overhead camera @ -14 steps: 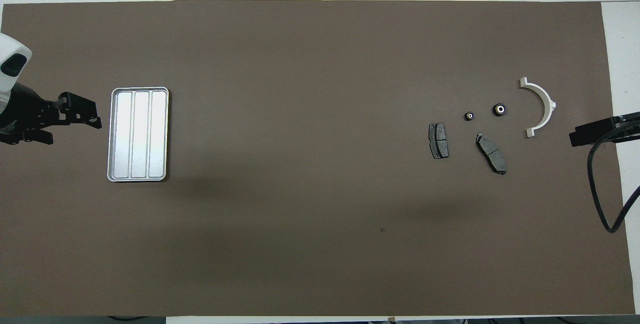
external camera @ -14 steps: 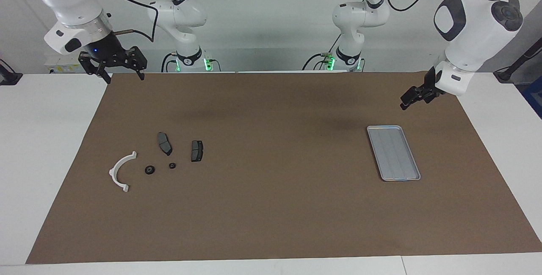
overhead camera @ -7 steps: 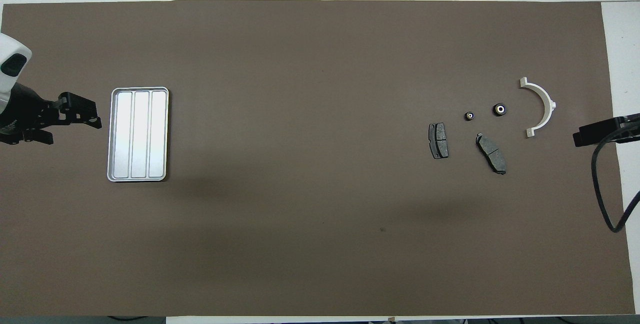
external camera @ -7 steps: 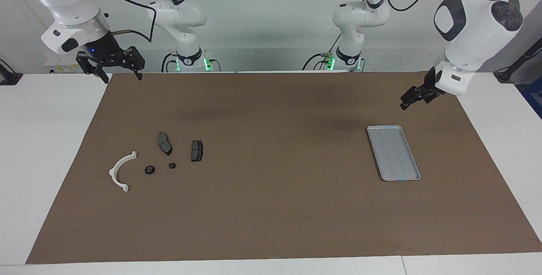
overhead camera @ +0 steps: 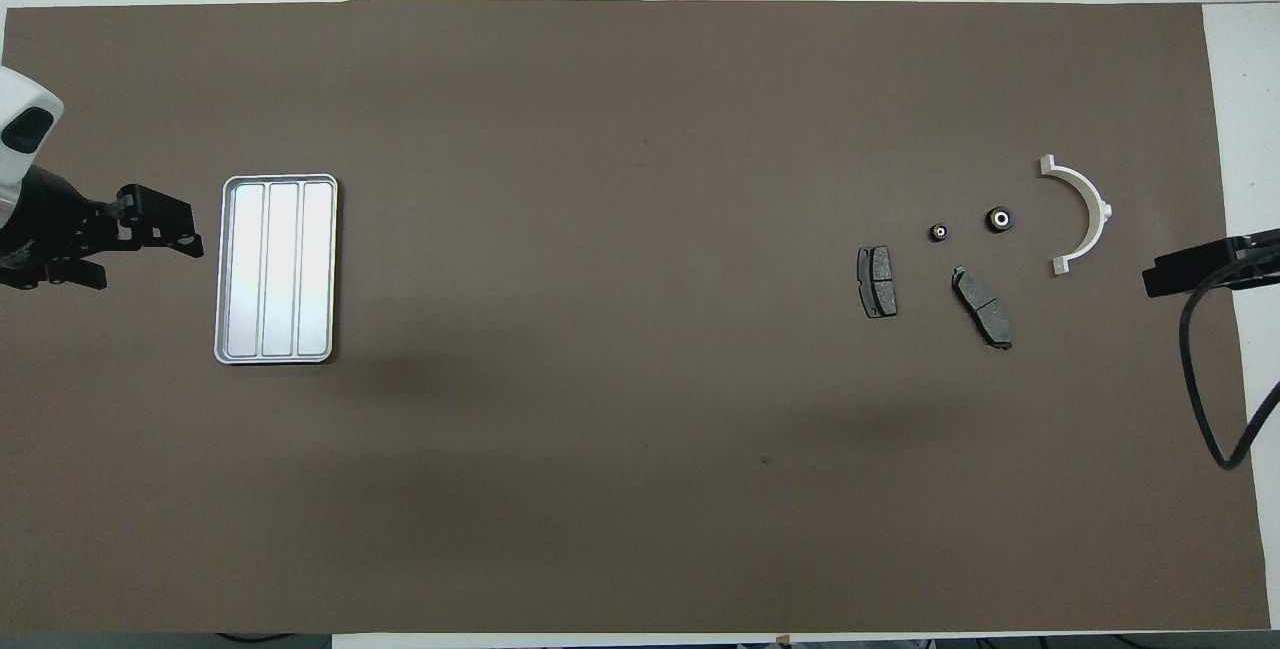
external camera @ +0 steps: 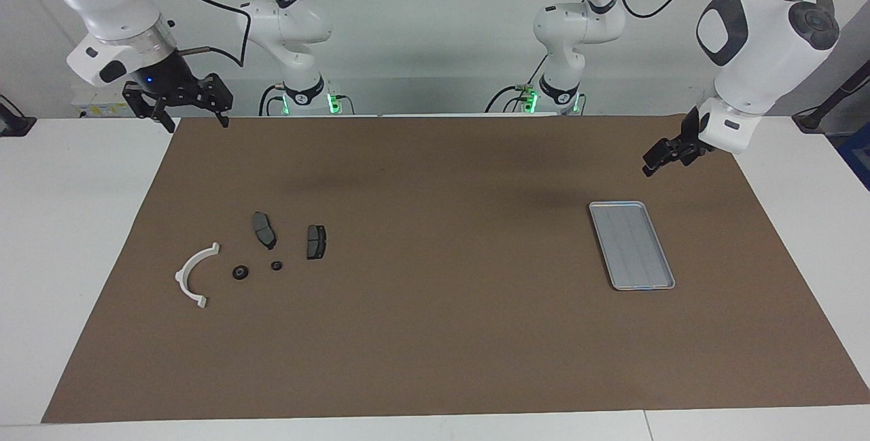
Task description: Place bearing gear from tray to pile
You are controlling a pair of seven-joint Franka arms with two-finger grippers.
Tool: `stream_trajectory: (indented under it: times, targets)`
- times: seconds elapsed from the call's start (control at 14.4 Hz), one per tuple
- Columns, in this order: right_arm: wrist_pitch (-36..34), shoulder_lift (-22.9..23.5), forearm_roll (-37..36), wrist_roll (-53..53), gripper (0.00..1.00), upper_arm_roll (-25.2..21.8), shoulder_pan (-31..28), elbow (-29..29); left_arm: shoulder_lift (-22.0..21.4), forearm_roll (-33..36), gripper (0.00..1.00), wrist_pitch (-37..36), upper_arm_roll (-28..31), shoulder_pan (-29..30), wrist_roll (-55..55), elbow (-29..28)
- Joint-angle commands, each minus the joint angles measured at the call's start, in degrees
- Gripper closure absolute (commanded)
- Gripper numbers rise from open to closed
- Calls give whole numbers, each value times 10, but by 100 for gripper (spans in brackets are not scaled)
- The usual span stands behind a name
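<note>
The silver tray [external camera: 632,245] [overhead camera: 277,269] lies toward the left arm's end of the table with nothing on it. The pile sits toward the right arm's end: a white bracket [external camera: 192,274] [overhead camera: 1083,214], two dark brake pads [external camera: 264,229] [external camera: 316,241] and two small black bearing gears [external camera: 240,272] [external camera: 276,265] [overhead camera: 1000,219] [overhead camera: 938,232]. My left gripper [external camera: 651,164] [overhead camera: 150,259] hangs open above the mat beside the tray's outer long side. My right gripper [external camera: 197,123] [overhead camera: 1165,276] hangs open and empty over the mat's short edge at the right arm's end.
A brown mat [external camera: 442,332] covers most of the white table [external camera: 75,223]. A black cable [overhead camera: 1200,369] loops down from the right arm over the mat's edge.
The right gripper has drifted slightly sideways. The left arm, the tray and the pile have not moved.
</note>
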Motion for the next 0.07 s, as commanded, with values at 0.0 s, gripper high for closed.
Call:
stream_trajectory:
  times: [0.0]
  targets:
    - [-6, -14, -12, 17, 0, 0, 4, -13, -2, 7, 0, 2, 0, 0, 6, 5]
